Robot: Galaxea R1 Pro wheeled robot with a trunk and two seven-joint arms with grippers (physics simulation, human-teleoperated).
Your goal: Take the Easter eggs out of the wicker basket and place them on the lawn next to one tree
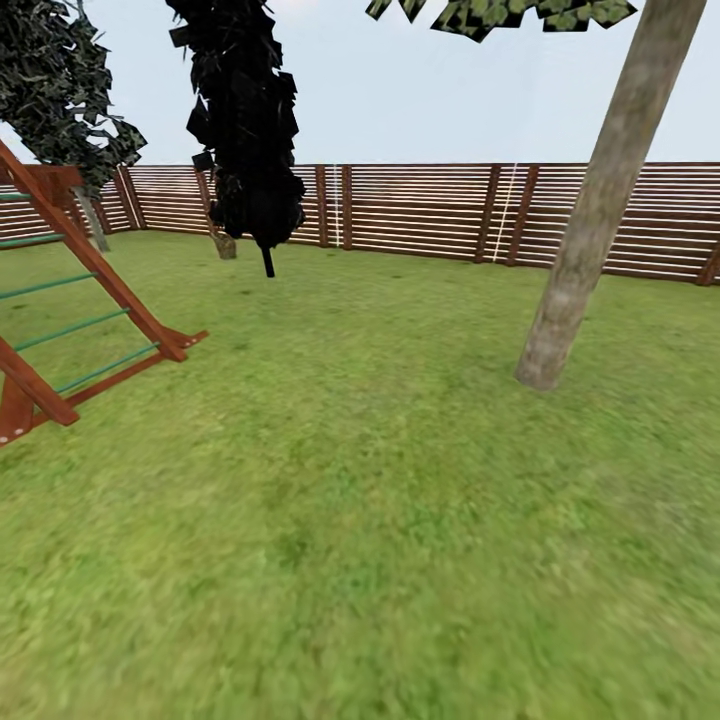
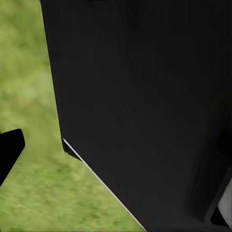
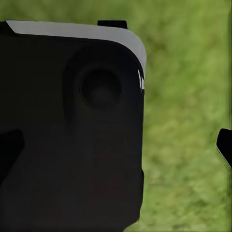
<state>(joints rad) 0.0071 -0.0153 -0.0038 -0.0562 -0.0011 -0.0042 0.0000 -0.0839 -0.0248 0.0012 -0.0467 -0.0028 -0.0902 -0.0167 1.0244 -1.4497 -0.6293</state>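
The tree [image 1: 600,210] is standing at the right of the head view, its thick pale grey trunk leaning up toward the upper right corner, with a few dark angular leaf clusters [image 1: 500,14] showing at the top edge. Its foot is sitting in the lawn [image 1: 350,520], which is spreading as blurry mottled green over the whole lower part of the frame. A brown slatted fence [image 1: 430,210] is running across the middle of the picture behind the tree, closing off the garden under a pale sky. Left of centre, a dark tree [image 1: 245,120] on a thin black stem is hanging down from the top edge, well apart from the grey trunk. At the far left a wooden play structure [image 1: 90,300] with green rungs is slanting down onto the grass, and more dark foliage [image 1: 55,90] is filling the upper left corner. In the left wrist view a large black body of the robot [image 2: 145,106] is blocking most of the frame, with grass [image 2: 29,96] at the left side. In the right wrist view a black housing [image 3: 67,130] with a pale rim is covering the left side, with grass [image 3: 188,121] at the right. I cannot tell whether either hand is spread or pressed together.
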